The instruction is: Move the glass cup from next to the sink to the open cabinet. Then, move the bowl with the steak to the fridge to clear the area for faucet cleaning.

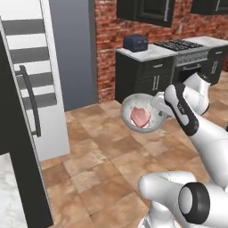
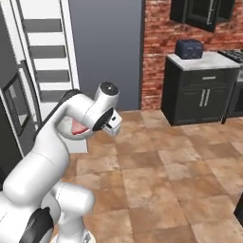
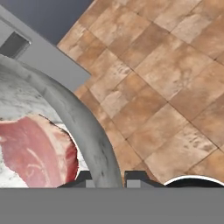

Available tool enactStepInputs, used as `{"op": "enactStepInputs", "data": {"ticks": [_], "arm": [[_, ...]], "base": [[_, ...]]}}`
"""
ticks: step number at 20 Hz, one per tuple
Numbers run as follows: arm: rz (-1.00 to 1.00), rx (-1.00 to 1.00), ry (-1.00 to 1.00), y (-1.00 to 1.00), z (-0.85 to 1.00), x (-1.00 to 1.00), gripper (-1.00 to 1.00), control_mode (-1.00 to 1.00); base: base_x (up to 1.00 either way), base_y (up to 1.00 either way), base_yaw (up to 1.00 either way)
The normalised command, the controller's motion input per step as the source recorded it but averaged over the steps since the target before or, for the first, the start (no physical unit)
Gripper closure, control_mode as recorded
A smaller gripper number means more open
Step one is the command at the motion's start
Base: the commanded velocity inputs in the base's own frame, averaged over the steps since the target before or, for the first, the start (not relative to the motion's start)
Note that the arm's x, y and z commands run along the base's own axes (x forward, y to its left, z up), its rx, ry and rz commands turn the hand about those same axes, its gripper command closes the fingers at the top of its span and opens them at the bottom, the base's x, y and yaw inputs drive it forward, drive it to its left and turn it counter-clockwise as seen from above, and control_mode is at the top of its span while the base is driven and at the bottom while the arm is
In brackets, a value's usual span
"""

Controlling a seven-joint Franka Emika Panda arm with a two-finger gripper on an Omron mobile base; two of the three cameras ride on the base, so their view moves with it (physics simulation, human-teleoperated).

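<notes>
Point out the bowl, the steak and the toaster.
bowl (image 1: 128, 107): left base view, on its upper left rim.
steak (image 1: 140, 116): left base view, middle of the pink slab inside the bowl.
toaster (image 1: 135, 42): left base view, its dark front side.

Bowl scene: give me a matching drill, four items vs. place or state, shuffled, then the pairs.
Items:
1. bowl
2. steak
3. toaster
4. fridge

Places or states:
A. on the counter by the brick wall
B. open, shelves showing
C. lying inside the bowl
D. gripped at its rim by the tool, above the floor

Pairs: 1-D, 2-C, 3-A, 4-B
</notes>
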Motion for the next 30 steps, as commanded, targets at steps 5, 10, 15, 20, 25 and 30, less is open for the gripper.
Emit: {"op": "enactStepInputs", "data": {"ticks": [5,10,15,20,25,30], "arm": [[0.00,0.00,0.00,0.00,0.00,0.00,1.00,1.00],[0.00,0.00,0.00,0.00,0.00,0.00,1.00,1.00],[0.00,0.00,0.00,0.00,0.00,0.00,1.00,1.00],[0.00,0.00,0.00,0.00,0.00,0.00,1.00,1.00],[0.00,0.00,0.00,0.00,0.00,0.00,1.00,1.00],[0.00,0.00,0.00,0.00,0.00,0.00,1.00,1.00]], "base": [[1.00,0.03,0.16],[0.99,-0.13,0.40],[0.65,-0.32,0.55],[0.46,-0.39,0.58],[0.39,-0.41,0.59],[0.16,-0.55,0.57]]}}
